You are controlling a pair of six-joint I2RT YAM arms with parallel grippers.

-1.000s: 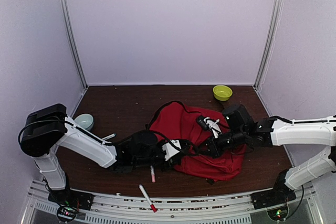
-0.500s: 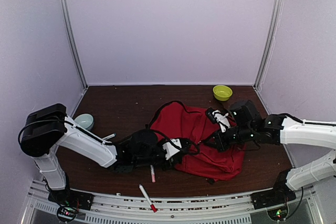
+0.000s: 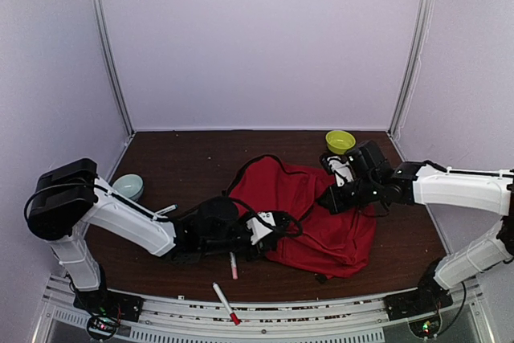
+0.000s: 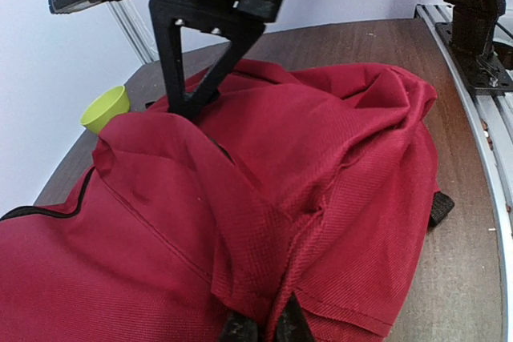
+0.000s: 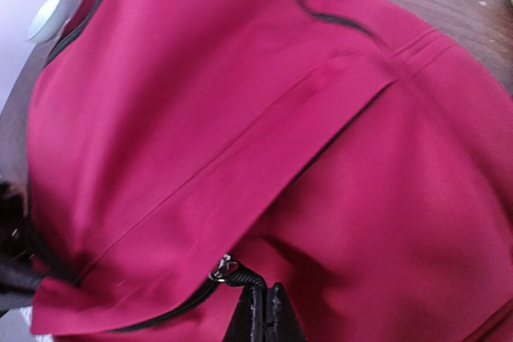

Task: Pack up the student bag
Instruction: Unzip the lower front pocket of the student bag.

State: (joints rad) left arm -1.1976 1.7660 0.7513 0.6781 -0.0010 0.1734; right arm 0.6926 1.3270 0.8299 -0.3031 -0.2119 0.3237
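The student bag (image 3: 321, 234) is a big red backpack lying crumpled on the brown table, right of centre. My left gripper (image 3: 283, 228) lies low at its near left edge. In the left wrist view the fingers (image 4: 264, 330) are shut on a fold of the bag's red fabric (image 4: 321, 142). My right gripper (image 3: 327, 200) reaches in from the right over the bag's upper part. In the right wrist view its tips (image 5: 264, 310) are shut on the black zipper pull (image 5: 236, 274) of the bag (image 5: 200, 78). The right gripper (image 4: 188, 106) also shows in the left wrist view, touching the cloth.
A yellow-green bowl (image 3: 340, 141) stands at the back right, close behind the right wrist. A pale blue bowl (image 3: 128, 186) sits at the far left. Two red-tipped markers (image 3: 233, 265) (image 3: 226, 303) lie near the front edge, one just below the left gripper.
My right gripper has moved toward the back right with the zipper pull, sliding it along the zipper while the bag stays in place. The left arm has stayed put, holding the fold.
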